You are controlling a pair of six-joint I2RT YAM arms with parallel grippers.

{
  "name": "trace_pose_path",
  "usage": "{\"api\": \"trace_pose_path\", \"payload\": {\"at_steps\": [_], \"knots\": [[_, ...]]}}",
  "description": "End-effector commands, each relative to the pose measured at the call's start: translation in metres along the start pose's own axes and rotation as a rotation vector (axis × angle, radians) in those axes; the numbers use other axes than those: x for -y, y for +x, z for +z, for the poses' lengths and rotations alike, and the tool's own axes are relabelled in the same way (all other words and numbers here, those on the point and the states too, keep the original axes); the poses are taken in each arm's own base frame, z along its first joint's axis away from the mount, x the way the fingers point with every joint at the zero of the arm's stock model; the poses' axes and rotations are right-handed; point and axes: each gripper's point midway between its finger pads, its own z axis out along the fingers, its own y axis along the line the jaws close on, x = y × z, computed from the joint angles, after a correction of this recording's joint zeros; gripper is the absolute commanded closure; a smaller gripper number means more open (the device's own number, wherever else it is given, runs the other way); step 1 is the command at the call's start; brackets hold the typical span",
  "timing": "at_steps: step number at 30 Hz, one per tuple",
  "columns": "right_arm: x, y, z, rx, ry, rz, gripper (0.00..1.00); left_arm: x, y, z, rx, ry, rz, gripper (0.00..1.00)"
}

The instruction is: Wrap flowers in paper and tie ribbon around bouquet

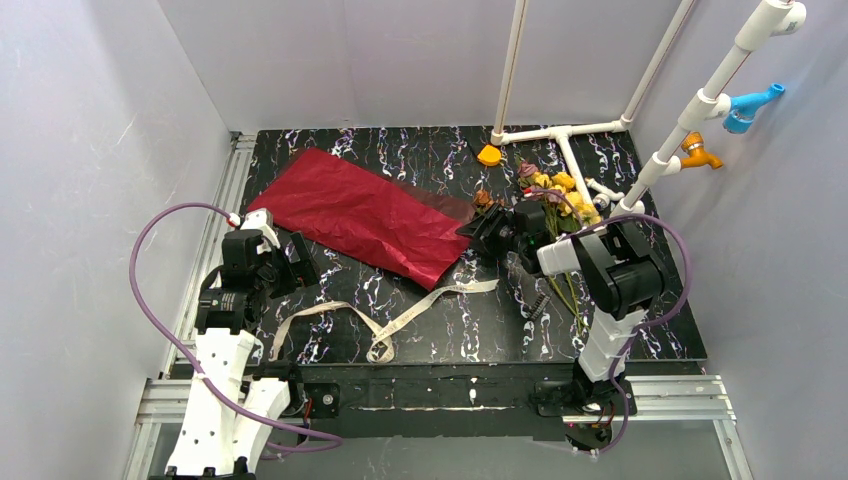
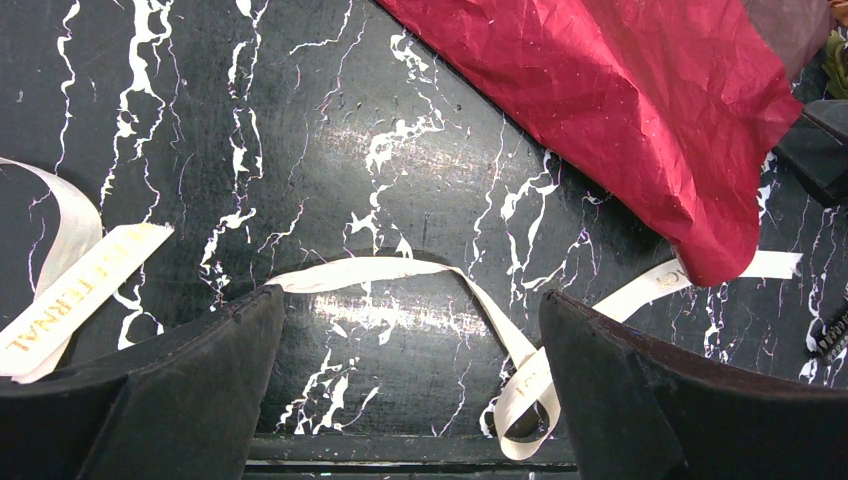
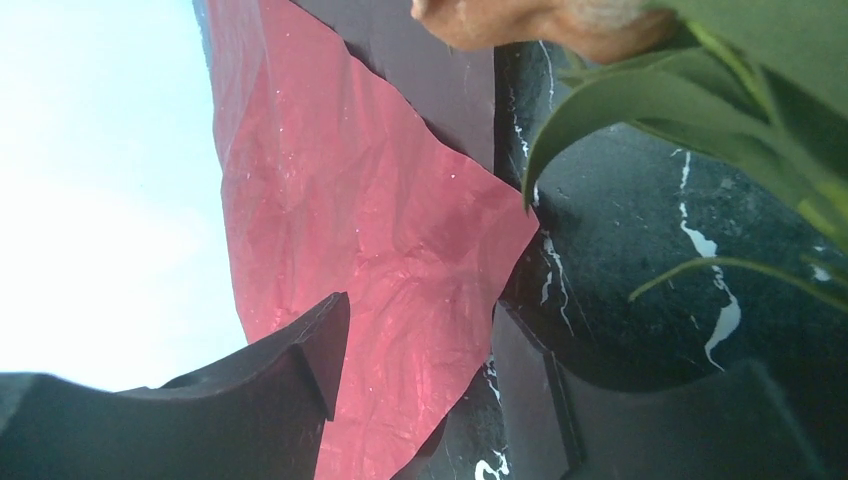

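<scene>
White-shelled, black-jointed left arm (image 1: 225, 365) and right arm (image 1: 620, 272) are trailing looping purple cables (image 1: 147, 302); the left gripper (image 2: 408, 300) is showing blunt black fingers (image 2: 180, 400).

The only writing that can be read is on the ribbon (image 2: 75, 300). In the left wrist view, gold capital letters run along the strip at the lower left and appear to spell "ETERNAL". More gold letters show on the same ribbon just beside the low corner of the red paper (image 2: 640, 110), but they are too small to read. In the top view the print is unreadable.
</scene>
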Motion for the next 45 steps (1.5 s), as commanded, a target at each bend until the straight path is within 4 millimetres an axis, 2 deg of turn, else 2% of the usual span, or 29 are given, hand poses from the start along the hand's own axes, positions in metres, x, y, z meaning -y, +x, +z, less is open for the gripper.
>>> {"api": "trace_pose_path", "payload": {"at_steps": [1,4,10,14,18,21,24,29,32,36,41,43,45], "knots": [[0.017,0.014,0.003,-0.028,0.010,0.023,0.37,-0.001,0.001,0.002,-0.003,0.000,0.003,0.00],[0.015,0.014,0.005,-0.029,-0.012,0.005,0.39,-0.001,0.001,0.002,-0.003,-0.001,0.003,0.00],[0.021,0.014,0.012,-0.038,-0.003,-0.018,0.59,-0.001,0.001,0.002,-0.007,0.001,0.003,0.00],[0.018,0.013,0.014,-0.040,-0.011,-0.022,0.67,-0.001,0.001,0.002,-0.005,-0.002,0.004,0.00],[0.011,0.009,0.012,-0.046,-0.012,-0.048,0.88,-0.001,0.001,0.002,-0.007,-0.001,0.005,0.00],[0.007,0.006,0.010,-0.060,0.049,-0.104,0.94,-0.001,0.001,0.003,-0.008,-0.001,0.004,0.00],[-0.003,0.001,-0.001,-0.049,0.158,-0.221,0.97,-0.001,0.001,0.003,-0.008,-0.001,0.003,0.00],[-0.034,-0.009,-0.021,0.006,0.191,-0.350,0.99,-0.002,0.001,0.003,-0.010,-0.006,0.003,0.00],[-0.058,-0.009,-0.029,0.024,0.149,-0.434,0.99,-0.002,0.001,0.002,-0.007,-0.010,0.001,0.00],[-0.104,-0.002,-0.037,0.037,0.048,-0.600,0.99,-0.002,0.000,0.000,0.003,-0.011,-0.001,0.00],[-0.167,0.026,-0.053,0.040,-0.111,-0.857,0.99,-0.004,-0.007,-0.010,0.057,-0.024,-0.023,0.00],[-0.193,0.042,-0.065,0.058,-0.173,-0.980,0.99,-0.011,-0.011,-0.019,0.088,-0.066,-0.057,0.00],[-0.214,0.067,-0.077,0.067,-0.237,-1.115,0.99,-0.007,-0.013,-0.027,0.102,-0.059,-0.114,0.00]]}}
